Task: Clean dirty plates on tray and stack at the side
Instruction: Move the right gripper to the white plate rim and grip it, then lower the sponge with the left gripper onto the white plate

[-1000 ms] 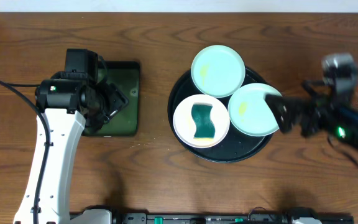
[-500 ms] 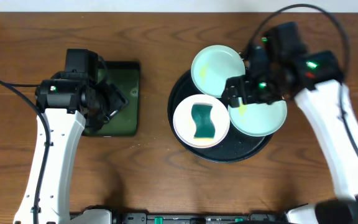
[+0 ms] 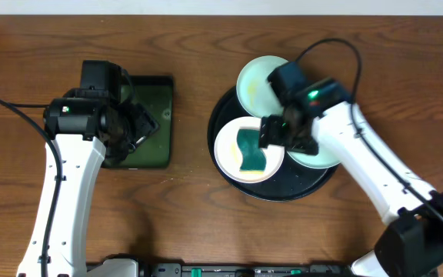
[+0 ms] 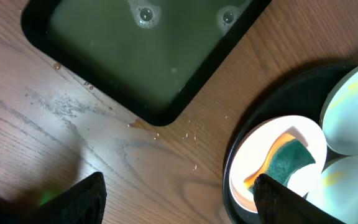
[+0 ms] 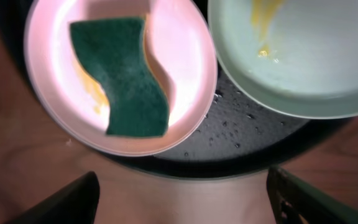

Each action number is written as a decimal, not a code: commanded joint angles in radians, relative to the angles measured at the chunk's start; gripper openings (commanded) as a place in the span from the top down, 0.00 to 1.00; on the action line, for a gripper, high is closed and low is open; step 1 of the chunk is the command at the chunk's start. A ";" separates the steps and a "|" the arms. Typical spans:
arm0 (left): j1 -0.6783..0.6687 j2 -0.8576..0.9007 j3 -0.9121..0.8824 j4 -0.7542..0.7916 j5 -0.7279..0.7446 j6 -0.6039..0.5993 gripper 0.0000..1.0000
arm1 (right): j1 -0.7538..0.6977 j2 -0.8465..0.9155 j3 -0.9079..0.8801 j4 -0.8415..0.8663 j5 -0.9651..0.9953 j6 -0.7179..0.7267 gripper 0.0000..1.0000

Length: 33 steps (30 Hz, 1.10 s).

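The round black tray (image 3: 271,188) holds three small plates. The front left plate (image 3: 228,154) carries a green and yellow sponge (image 3: 250,150). A mint plate (image 3: 254,85) lies at the back, and a third plate (image 3: 323,160) at the right is mostly hidden under my right arm. My right gripper (image 3: 281,132) hovers open and empty over the tray, by the sponge plate's right edge. In the right wrist view the sponge (image 5: 120,74) lies on its plate (image 5: 182,59), beside a mint plate (image 5: 309,62) with yellow smears. My left gripper (image 3: 138,123) is open and empty over the green tray.
A rectangular dark green tray (image 3: 154,146) lies on the wooden table at the left, under my left wrist; it looks wet in the left wrist view (image 4: 148,50). Water drops lie on the wood between the two trays. The black tray's rim (image 4: 238,146) shows at the right there.
My right arm has swung in from the table's right side to above the tray, now over the sponge plate's right edge. The left arm, plates and sponge have not moved.
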 commanded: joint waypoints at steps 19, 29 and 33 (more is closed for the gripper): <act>0.002 0.000 0.008 -0.006 -0.006 0.006 0.23 | -0.053 -0.008 -0.306 0.306 0.013 0.140 0.36; 0.002 0.000 0.008 -0.006 -0.006 0.006 0.23 | -0.030 -0.008 -0.442 0.488 -0.014 0.216 0.43; 0.002 0.000 0.008 -0.006 -0.006 0.006 0.23 | -0.031 -0.008 -0.452 0.545 0.005 0.216 0.43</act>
